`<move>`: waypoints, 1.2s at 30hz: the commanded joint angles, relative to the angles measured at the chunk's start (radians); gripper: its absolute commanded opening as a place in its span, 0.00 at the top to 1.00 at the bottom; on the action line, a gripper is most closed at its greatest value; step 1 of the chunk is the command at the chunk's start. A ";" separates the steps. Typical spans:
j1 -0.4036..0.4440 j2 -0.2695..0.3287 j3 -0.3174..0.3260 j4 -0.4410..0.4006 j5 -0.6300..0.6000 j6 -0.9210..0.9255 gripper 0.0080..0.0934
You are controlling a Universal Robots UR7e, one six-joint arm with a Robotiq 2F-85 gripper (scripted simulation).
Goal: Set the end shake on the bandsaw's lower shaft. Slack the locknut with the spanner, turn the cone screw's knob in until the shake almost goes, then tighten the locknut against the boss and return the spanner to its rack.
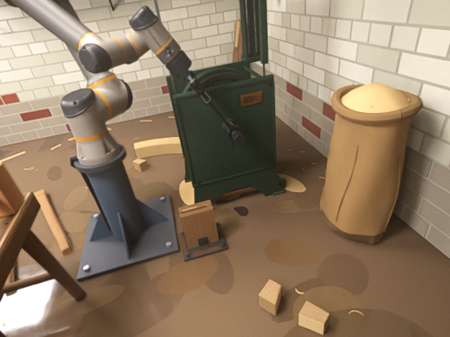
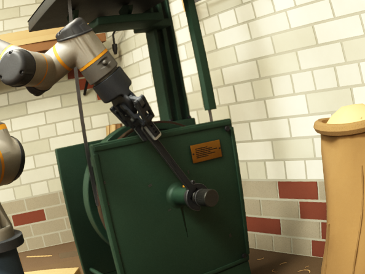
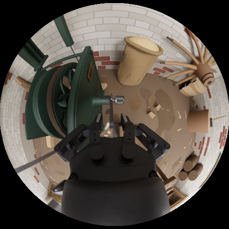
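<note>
The dark spanner (image 2: 167, 159) slants from the upper left down to the locknut (image 2: 192, 196) on the green bandsaw housing, its jaw seated around the nut. My gripper (image 2: 150, 129) is open around the spanner's upper handle end and holds nothing; in the wrist camera the handle (image 3: 111, 118) runs between my gripper's (image 3: 111, 121) fingers. The cone screw's knurled knob (image 2: 206, 197) sticks out just beyond the locknut, which sits on the green boss (image 2: 175, 195). The wooden spanner rack (image 1: 198, 225) stands on the floor in front of the saw.
The bandsaw's green cabinet (image 1: 226, 133) stands right behind the spanner, with its column (image 2: 172, 61) rising above. A tall sawdust sack (image 1: 369, 161) stands to the right by the brick wall. Wood blocks (image 1: 270, 296) lie on the floor, and a chair (image 1: 28, 242) is at left.
</note>
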 commanded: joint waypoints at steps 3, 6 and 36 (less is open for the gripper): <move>0.000 0.000 0.000 -0.001 0.000 0.000 0.53; 0.000 0.000 0.000 -0.001 0.000 0.000 0.53; -0.033 -0.094 -0.019 0.124 0.013 -0.032 0.53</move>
